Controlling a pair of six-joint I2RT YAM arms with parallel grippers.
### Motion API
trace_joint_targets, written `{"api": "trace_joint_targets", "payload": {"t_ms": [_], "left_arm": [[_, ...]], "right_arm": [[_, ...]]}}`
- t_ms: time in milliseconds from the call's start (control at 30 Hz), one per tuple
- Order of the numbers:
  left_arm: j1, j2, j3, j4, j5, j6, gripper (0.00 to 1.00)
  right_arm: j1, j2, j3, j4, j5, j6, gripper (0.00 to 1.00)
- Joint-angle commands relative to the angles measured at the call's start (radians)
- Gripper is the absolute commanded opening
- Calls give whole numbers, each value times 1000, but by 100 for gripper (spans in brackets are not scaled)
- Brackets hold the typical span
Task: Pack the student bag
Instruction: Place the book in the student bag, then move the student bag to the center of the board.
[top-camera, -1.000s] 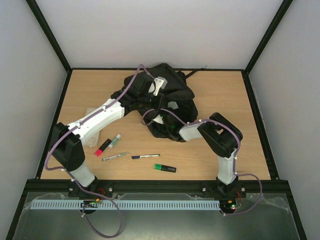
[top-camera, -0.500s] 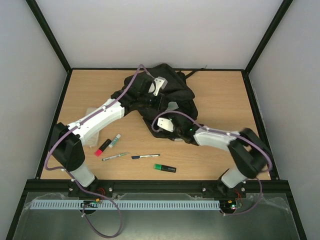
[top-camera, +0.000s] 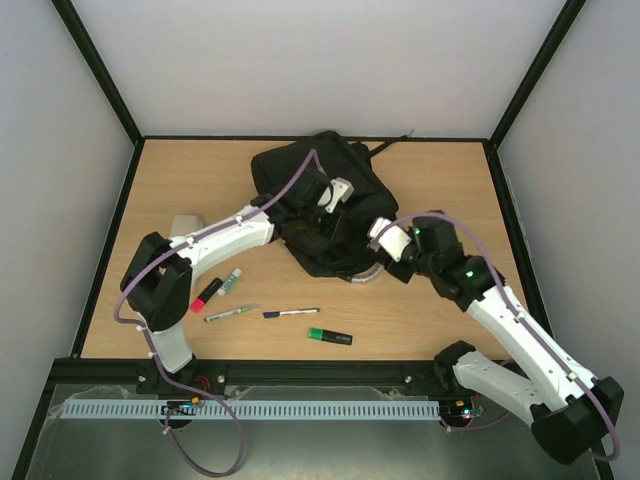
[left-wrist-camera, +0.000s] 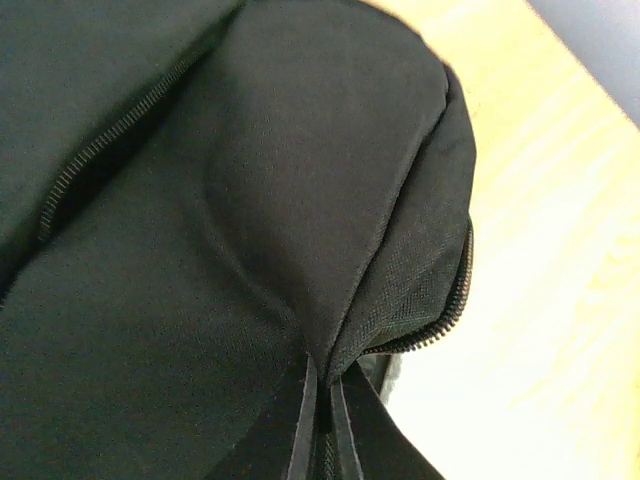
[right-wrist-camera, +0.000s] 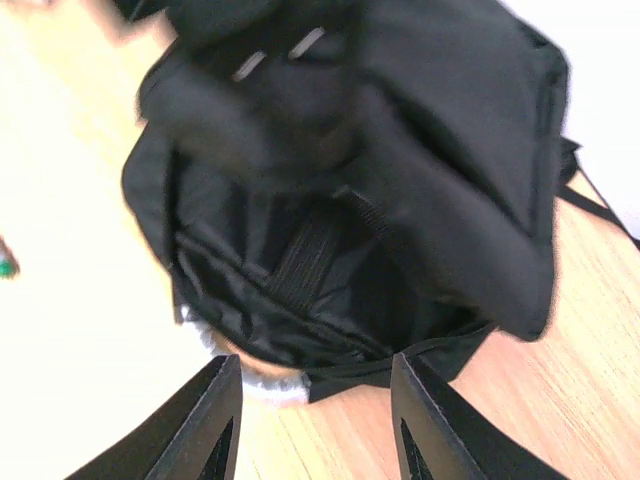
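hovering just off the near right edge of the student bag (top-camera: 355, 168), the right tool (right-wrist-camera: 315, 368) has its jaws spread wide with nothing between them. its two dark fingers (right-wrist-camera: 215, 425) frame the bottom of the right wrist view, apart from the fabric. that view looks straight into the bag's open mouth: black lining and a ribbed webbing strap inside, with the grey handle (right-wrist-camera: 262, 378) curling out at the near lip.

the bag lies flat on the counter (top-camera: 450, 190), toward the far middle, with a strap trailing off its far right corner.

over to the left tool (top-camera: 330, 208), which is down on top of the bag near its centre. the left wrist view is filled with black cloth, a zip line and a pinched fold at the bottom edge. its fingers show at the bottom centre, closed on that fold.

nearer the arms, well apart from the bag, a loose row lies on the wood: a red marker (top-camera: 207, 293), a green-capped pen (top-camera: 231, 279), a silver pen (top-camera: 231, 313), a blue pen (top-camera: 291, 313) and a green highlighter (top-camera: 329, 337).
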Motion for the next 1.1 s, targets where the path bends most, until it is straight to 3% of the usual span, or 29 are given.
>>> {"api": "trace_joint_targets", "payload": {"t_ms": [0,100,133,200,367,467,567,733,900,1067], "left_arm": [[-52,-1,-95,143,7,-39,3],[-83,6,-112,116,-17,-52,11],[-90,5,-123,106,-20,-55,26],[-110,-10,-154,83,-55,-67,45],[-144,-167,-286,85,-174,-96,69],[-118,-273,-336,68,-344,-166,87],[10,-320,-383,78,-382,-258,93],[229,-252,-395,121,-350,-409,96],[356,-113,-332,224,-288,-492,96],[383,100,-196,272,-187,-484,96]], "right_arm": [[-119,9,98,-86,-160,125,41],[-216,67,116,-8,-229,192,40],[-258,90,119,29,-257,235,41],[-340,164,141,96,-286,342,41],[-383,380,219,232,-229,522,51],[-383,494,239,283,-185,562,56],[-383,597,235,304,-151,564,58],[-383,672,201,329,-82,542,60],[-383,714,138,322,-169,498,60],[-383,756,134,281,-220,479,60]]}}
